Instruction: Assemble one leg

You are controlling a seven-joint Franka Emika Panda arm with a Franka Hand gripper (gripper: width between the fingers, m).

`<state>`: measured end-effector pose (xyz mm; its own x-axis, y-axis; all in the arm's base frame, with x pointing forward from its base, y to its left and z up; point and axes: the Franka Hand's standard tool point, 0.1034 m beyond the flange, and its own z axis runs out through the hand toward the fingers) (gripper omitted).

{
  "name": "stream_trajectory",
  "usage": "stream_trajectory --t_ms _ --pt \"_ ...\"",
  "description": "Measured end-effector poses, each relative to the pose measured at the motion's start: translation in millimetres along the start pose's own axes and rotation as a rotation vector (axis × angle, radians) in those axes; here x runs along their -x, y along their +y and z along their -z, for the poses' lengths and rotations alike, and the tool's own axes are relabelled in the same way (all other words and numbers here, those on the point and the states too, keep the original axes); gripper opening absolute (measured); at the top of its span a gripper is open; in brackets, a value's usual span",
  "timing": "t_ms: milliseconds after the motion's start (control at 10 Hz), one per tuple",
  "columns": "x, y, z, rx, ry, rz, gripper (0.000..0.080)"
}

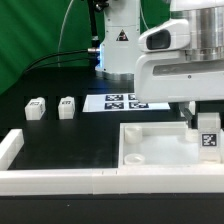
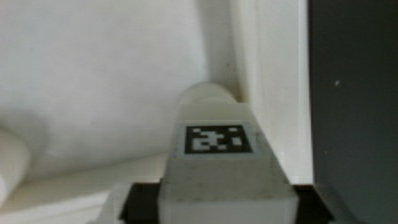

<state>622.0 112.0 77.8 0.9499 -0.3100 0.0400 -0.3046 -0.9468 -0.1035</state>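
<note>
Pincer (image 1: pixel 205 128) clamping one leg (image 1: pixel 209 140) over tray (image 1: pixel 150 135), two loose legs (image 1: pixel 36 107) (image 1: pixel 67 106) on table (image 1: pixel 60 140)

The leg (image 1: pixel 208 138) is a small white block, tagged in black and white on one face; it hangs upright, clamped between the fingers of the gripper (image 1: pixel 205 122); a second leg (image 1: pixel 36 107) and a third leg (image 1: pixel 67 106) sit side by side, well apart from the gripper.

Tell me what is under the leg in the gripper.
The white tray lies under the leg, near its edge. The leg covers the spot below its tip, so whether a socket is there cannot be seen.
</note>
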Motion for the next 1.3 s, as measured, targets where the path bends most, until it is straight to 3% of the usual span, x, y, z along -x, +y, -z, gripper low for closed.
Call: stream_trajectory --t_ms 500,1100,1300 --pt "1.2 -0.7 -0.7 0.004 0.006 -0.531 0.0291" --pt "1.6 -1.7 -1.9 -0.028 -0.013 -1.146 0.0291" --pt "1.7 -1.9 -2.0 -0.032 -0.019 -1.237 0.0291"
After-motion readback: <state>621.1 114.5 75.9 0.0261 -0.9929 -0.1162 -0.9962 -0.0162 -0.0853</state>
